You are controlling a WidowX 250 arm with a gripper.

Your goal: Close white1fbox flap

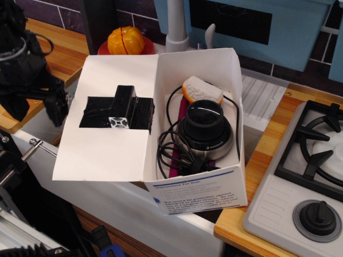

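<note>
The white1fbox stands open in the middle, blue instruction text on its near short side. Inside lie a round black device, a coiled black cable and an orange-and-white object. Its flap lies folded out flat to the left, with black tape and a black block on the upturned face. My black gripper hangs at the far left, just beyond the flap's left edge, its two fingers apart and nothing between them.
An orange pumpkin-like object on a red dish sits behind the flap. A gas hob with a knob is at the right. A wooden counter runs at the back left. A white faucet post rises behind the box.
</note>
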